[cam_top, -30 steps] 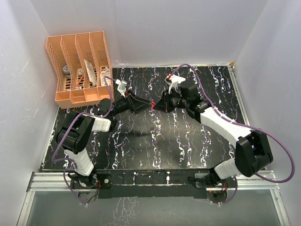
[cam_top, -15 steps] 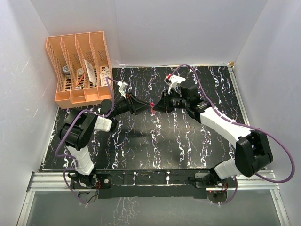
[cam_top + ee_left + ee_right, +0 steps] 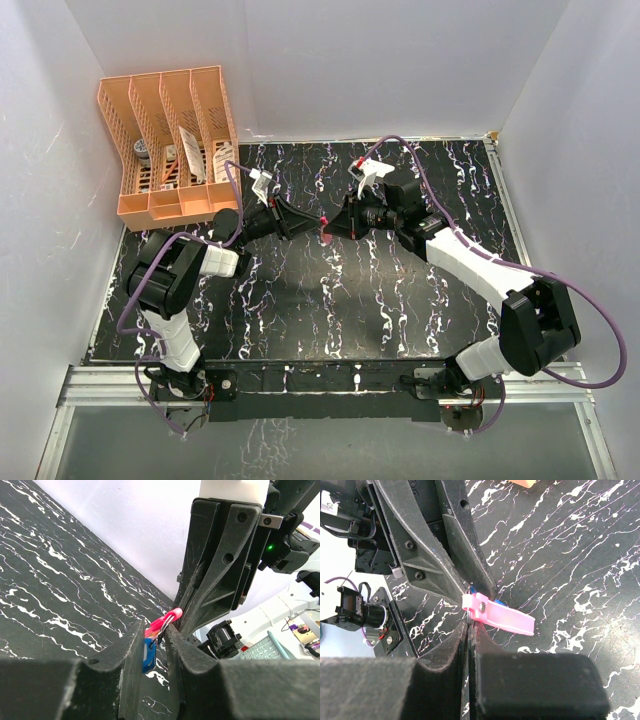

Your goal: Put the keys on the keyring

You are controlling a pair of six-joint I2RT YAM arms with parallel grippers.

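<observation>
My left arm [image 3: 172,282] and right arm [image 3: 470,262] reach well above the far middle of the table [image 3: 300,310]. My left gripper [image 3: 312,222] and right gripper [image 3: 332,227] meet tip to tip there, left jaws a narrow gap apart, right jaws pressed together.

**Keys nearly lost between the two hands**

From above, the pink key [image 3: 326,229] is a speck where the left hand [image 3: 317,226] and right hand [image 3: 333,228] meet; the blue key cannot be picked out there. In the left wrist view the blue key [image 3: 148,656] shows one edge between the fingers [image 3: 131,652]; whether they grip it is unclear. The keyring is too thin to trace. Contents of the orange organizer [image 3: 170,207] are too small to name.
</observation>
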